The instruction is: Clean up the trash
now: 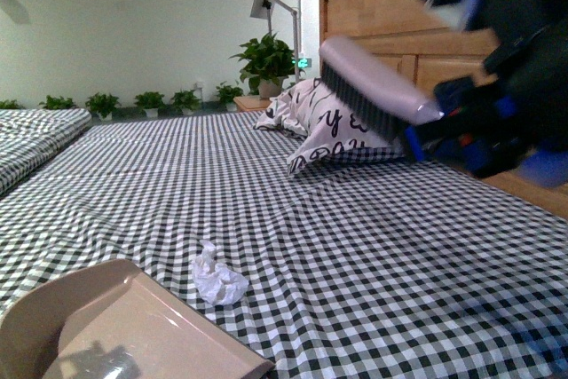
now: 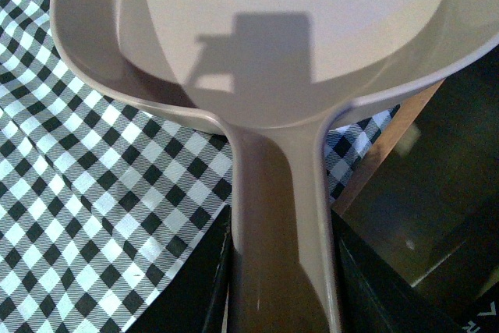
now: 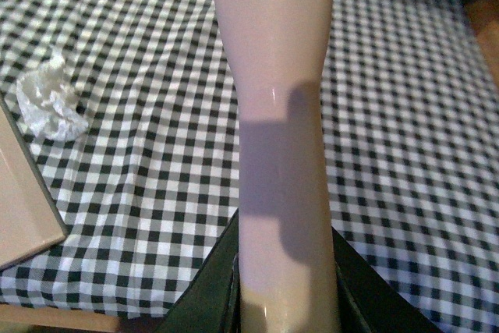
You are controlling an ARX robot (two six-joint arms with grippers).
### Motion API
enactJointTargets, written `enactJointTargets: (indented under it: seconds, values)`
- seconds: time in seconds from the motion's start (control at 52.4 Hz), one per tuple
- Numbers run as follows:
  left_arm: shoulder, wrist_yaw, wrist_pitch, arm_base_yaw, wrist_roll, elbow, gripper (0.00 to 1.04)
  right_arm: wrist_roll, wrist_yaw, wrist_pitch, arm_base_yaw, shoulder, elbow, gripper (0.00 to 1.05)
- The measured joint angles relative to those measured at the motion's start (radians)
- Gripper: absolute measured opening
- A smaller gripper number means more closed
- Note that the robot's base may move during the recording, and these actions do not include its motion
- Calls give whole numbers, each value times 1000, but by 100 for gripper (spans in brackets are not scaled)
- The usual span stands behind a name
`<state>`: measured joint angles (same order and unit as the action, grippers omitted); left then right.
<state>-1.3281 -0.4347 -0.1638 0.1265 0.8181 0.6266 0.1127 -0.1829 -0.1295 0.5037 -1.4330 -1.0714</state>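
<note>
The trash, a crumpled white tissue wad [image 1: 217,278], lies on the black-and-white checked bedspread, just beyond the front lip of the beige dustpan [image 1: 115,330]. It also shows in the right wrist view [image 3: 48,99]. My left gripper [image 2: 284,286] is shut on the dustpan's handle [image 2: 277,216]; the pan is empty. My right gripper [image 3: 284,302] is shut on the beige handle [image 3: 277,115] of the brush [image 1: 368,86], held in the air at the right, well above and right of the tissue, dark bristles facing down-left.
A black-and-white printed pillow [image 1: 333,126] lies against the wooden headboard [image 1: 382,15] at the back right. A second bed [image 1: 35,135] is at the left. Potted plants [image 1: 266,59] line the far wall. The bed's edge [image 2: 374,154] lies beside the dustpan.
</note>
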Motion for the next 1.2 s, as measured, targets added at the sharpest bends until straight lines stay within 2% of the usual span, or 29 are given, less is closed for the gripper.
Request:
enactJointTargets:
  seconds: [0.248,0.477,0.954,1.202]
  values:
    - [0,0,0,0,0,0,29,-43,19,-19,21,-317,-130,19]
    - [0,0,0,0,0,0,29,-72,44,0,55,-399,-172,19]
    - [0,0,0,0,1,0,29,-70,-7,34,106,-544,-202,19]
    - [0,0,0,0,1,0,29,-64,8,30,123,-567,-204,19]
